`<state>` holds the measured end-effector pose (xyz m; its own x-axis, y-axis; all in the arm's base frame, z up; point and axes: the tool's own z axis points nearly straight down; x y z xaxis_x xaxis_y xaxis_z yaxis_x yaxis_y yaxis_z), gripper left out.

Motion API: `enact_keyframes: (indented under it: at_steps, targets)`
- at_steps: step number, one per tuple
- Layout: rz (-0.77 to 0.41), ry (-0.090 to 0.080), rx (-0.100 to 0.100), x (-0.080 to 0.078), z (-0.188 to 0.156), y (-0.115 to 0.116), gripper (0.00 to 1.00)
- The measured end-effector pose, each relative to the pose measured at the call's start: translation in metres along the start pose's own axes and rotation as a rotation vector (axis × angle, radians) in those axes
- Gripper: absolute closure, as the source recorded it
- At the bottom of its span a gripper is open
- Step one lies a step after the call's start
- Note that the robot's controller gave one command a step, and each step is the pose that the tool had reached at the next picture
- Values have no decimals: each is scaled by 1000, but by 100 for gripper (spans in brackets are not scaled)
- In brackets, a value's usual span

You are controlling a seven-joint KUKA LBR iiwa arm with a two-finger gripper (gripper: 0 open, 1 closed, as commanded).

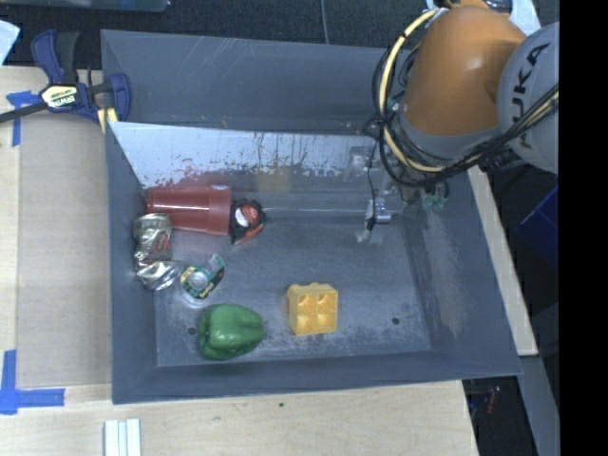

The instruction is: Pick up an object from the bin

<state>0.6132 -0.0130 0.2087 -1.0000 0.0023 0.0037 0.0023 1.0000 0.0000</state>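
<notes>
Nearest the camera, at the front left of the grey bin (pixel 408 297), lay a green pepper-shaped toy (pixel 229 332), close to the front wall. Just right of it, apart from it, sat a yellow block (pixel 313 311) with studs on top.

Further in, on the left side: a small round thing with a green label (pixel 201 280), just above the pepper. Beside it lay a crushed silver can (pixel 153 251), near the left wall.

Behind those, a red cup (pixel 189 209) lay on its side at the foot of the back wall. A small black-and-red thing (pixel 247 220) was at its right end; touching or not, could not tell.

Right rear of the bin: the gripper (pixel 376 218) hung low over bare floor near the back wall, well apart from every loose thing. The black-and-red thing was nearest on its left and the yellow block nearest toward the front. Whether it was spread or closed could not be told.

Above it, the orange cover (pixel 456 65) on the wrist, ringed with yellow and black cables (pixel 391 112).
</notes>
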Motion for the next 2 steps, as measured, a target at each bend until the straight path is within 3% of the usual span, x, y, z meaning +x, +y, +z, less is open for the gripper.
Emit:
enact_keyframes:
  at_steps: [1, 2]
  targets:
    - [0, -8, 0, -1, -5, 0, 0]
    - [-118, -10, 1, 38, 87, 27, 0]
